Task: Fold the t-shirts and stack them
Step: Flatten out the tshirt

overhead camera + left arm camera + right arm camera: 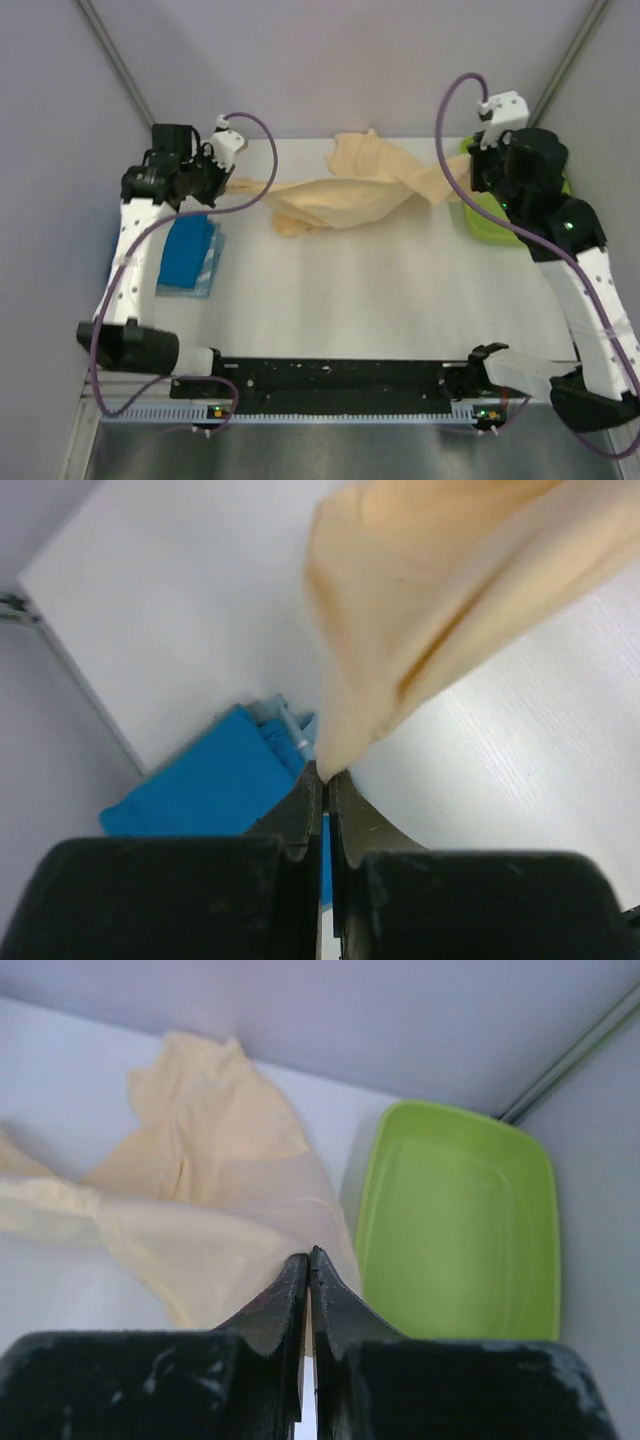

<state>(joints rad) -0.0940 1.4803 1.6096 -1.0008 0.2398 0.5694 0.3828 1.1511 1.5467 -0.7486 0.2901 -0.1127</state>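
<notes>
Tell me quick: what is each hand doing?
Left hand: closed, holding the peach shirt by an edge.
Right hand: closed, holding that shirt's other end.

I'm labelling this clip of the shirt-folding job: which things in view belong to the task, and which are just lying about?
Part of the job:
- peach t-shirt, stretched between the left gripper and right gripper, both shut on it
- blue t-shirt, folded, on the left

Just lying about:
- green tray, far right, beside the peach t-shirt

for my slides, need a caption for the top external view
Left gripper and right gripper hold the peach t-shirt between them; folded blue t-shirt left, green tray right
</notes>
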